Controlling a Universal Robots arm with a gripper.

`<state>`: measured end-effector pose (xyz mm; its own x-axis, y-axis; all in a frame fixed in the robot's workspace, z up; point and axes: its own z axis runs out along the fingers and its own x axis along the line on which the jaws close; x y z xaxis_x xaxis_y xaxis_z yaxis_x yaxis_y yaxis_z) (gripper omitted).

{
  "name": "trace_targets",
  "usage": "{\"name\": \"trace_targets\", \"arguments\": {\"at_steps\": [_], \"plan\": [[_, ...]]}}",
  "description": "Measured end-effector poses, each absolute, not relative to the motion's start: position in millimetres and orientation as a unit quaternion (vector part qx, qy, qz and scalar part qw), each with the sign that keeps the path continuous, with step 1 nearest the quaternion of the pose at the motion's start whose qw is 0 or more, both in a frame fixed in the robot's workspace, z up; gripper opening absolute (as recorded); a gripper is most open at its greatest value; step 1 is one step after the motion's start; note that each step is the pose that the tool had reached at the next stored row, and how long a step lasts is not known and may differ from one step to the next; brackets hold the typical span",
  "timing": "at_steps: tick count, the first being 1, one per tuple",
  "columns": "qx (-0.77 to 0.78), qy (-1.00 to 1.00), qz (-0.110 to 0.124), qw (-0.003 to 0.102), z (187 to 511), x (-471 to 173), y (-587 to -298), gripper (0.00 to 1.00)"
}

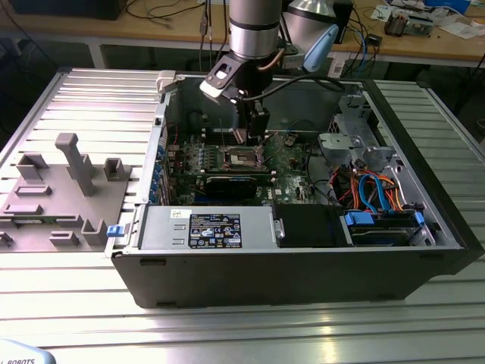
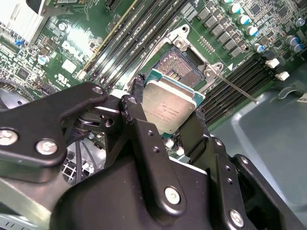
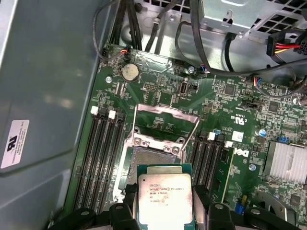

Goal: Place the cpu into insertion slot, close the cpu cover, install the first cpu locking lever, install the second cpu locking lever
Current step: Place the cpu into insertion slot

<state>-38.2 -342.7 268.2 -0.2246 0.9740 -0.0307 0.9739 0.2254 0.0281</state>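
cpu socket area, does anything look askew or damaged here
Nothing looks damaged or spilled. The cpu is clamped squarely in the gripper and is not yet in the insertion slot, whose contacts lie exposed. The cpu cover is swung open, which fits this stage.

- Several lines of small dark print are carried on the metal top of the cpu [image 3: 165, 197].
- A white sticker [image 3: 14, 143] with black print is fixed to the grey case wall [image 3: 48, 72].
- A black-and-white printed label [image 1: 214, 230] is borne by the power supply [image 1: 159, 227].
- White markings are printed on the green circuit board [image 3: 216, 103].
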Motion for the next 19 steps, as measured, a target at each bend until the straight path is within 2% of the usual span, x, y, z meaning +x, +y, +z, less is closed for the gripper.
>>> {"name": "trace_targets", "arguments": {"at_steps": [19], "plan": [[0.638,0.77,0.001,0.021,266.7,-38.2,-342.7,0.55]]}}
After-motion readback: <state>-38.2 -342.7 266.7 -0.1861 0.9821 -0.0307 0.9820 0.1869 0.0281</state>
